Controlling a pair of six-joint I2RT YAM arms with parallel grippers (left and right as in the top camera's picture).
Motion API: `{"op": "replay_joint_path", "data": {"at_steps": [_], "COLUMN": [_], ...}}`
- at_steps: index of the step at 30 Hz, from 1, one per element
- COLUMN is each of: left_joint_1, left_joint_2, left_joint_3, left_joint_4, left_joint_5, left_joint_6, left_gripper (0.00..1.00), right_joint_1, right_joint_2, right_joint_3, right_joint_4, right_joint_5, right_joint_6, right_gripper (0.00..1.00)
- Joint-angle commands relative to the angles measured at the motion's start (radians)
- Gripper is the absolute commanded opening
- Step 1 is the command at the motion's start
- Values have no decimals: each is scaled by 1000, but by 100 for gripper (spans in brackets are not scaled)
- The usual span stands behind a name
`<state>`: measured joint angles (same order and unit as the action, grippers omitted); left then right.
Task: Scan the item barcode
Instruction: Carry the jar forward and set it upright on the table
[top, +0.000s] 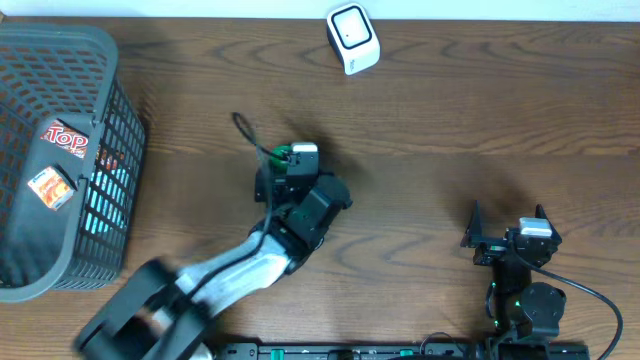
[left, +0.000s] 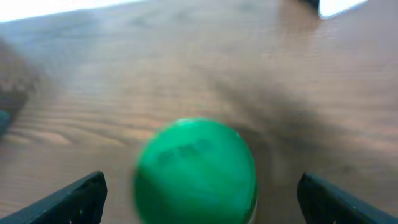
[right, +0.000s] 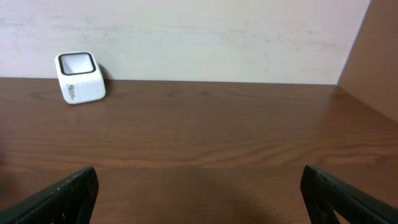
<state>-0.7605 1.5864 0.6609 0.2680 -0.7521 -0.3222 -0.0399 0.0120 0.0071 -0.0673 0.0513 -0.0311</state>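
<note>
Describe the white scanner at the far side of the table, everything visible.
The white scanner is a small rounded box, plastic by its look, with a dark-framed pale window on its upper face and small dark print on one side. It stands on the wooden table close to the wall; only the table touches it.
</note>
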Motion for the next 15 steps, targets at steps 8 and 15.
{"op": "replay_joint_path", "data": {"at_steps": [8, 15], "left_joint_1": [4, 99], "left_joint_2": [-483, -769], "left_joint_3": [3, 15], "left_joint_4": [-316, -429], "left_joint_5": [-24, -10], "left_joint_6": [-11, -11], "left_gripper": [98, 98], "right_joint_1": [6, 6], "right_joint_2": [-6, -6], "right_joint_3": [-2, -2], "right_joint_4": [-4, -4], "right_joint_5": [-1, -1], "right_joint_6": [-8, -8], "right_gripper": [99, 99]}}
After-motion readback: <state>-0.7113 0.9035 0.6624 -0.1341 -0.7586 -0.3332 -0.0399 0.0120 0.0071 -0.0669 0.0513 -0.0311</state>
